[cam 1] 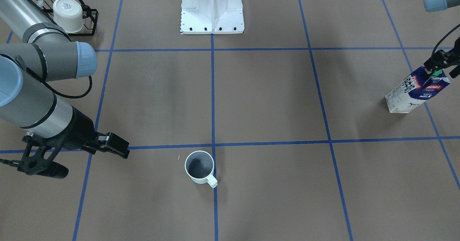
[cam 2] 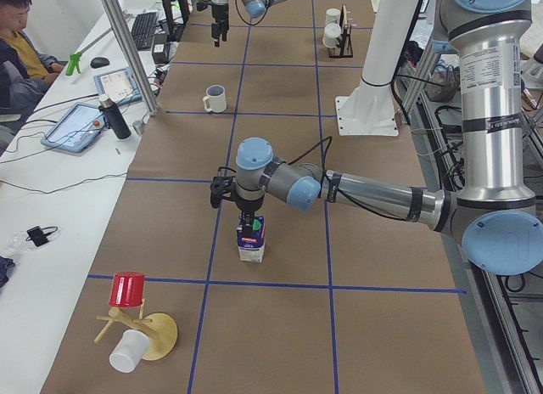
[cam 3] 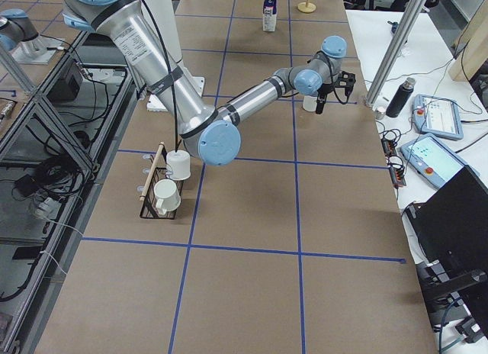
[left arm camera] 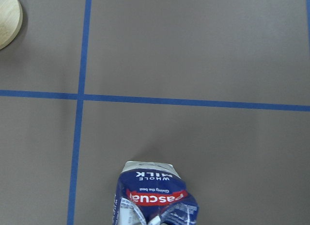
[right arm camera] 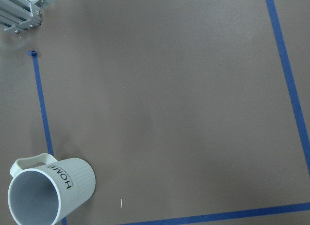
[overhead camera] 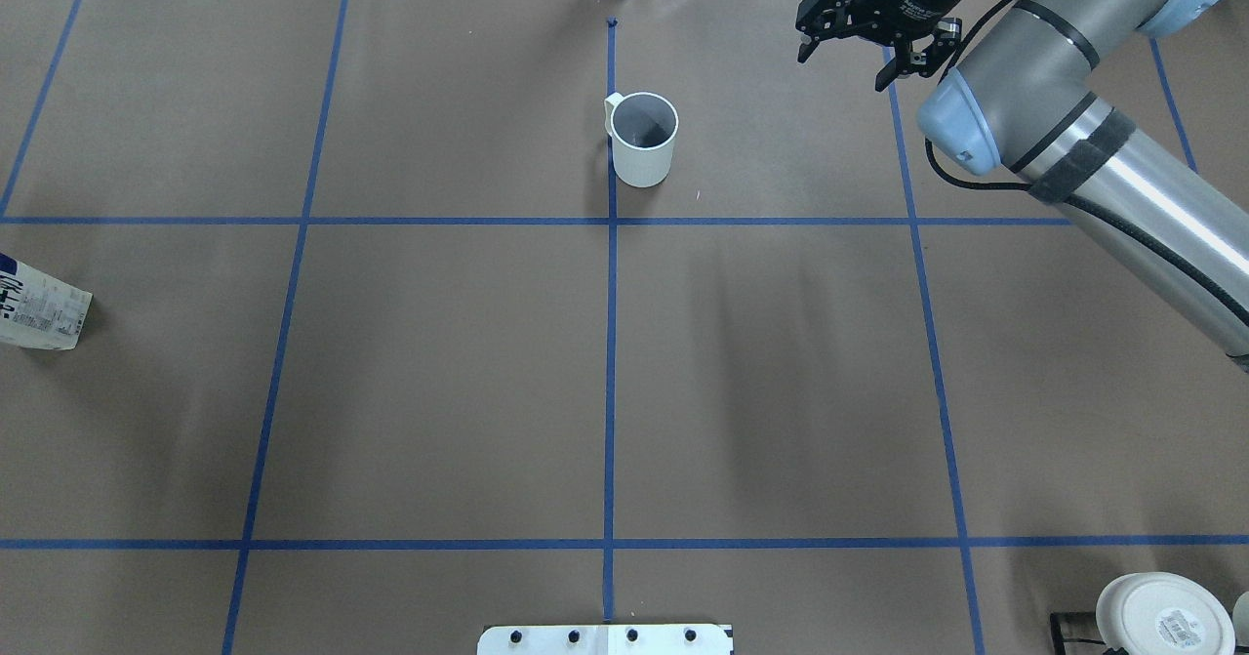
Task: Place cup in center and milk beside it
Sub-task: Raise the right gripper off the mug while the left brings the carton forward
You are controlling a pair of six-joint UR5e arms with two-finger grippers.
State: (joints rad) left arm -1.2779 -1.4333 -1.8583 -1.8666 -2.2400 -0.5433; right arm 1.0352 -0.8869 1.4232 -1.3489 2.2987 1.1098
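The cup (cam 1: 199, 167) is a white mug with a dark grey inside and a small handle. It stands upright just on the operators' side of the crossing of two blue tape lines (cam 1: 213, 144), touching the centre line. The right wrist view shows the cup (right arm camera: 46, 193) with black "HOME" lettering. My right gripper (overhead camera: 849, 60) is open and empty, to the right of the cup (overhead camera: 644, 138). The milk (cam 1: 417, 90) stands on the table far out on my left. My left gripper (cam 1: 440, 70) sits over the carton's top, its jaws open and not holding it.
A black wire rack (cam 1: 86, 16) holds an upturned white cup (cam 1: 68, 14) at my right rear. The robot's white base plate (cam 1: 212, 11) is behind the centre line. A wooden stand with a red cup (cam 2: 127, 290) is at the table's left end. An operator sits by the tablets.
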